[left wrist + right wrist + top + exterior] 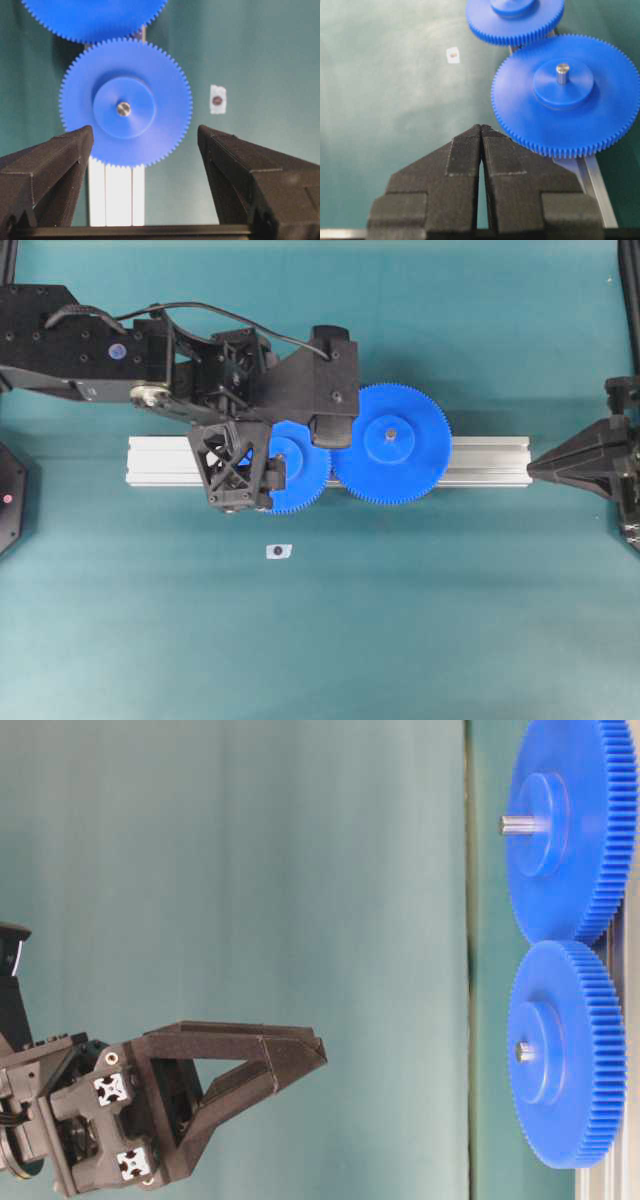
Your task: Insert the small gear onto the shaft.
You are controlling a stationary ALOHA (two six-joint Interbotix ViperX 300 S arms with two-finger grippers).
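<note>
Fingers of the left gripper are standing wide apart, holding nothing, above the small gear, which is sitting on the shaft on the aluminium rail, meshing with the large gear. Farther off, the right gripper is resting closed and empty.

Matte black arms with lattice-framed pincer fingers, a looping black cable, silver screws and a blue dot.
</note>
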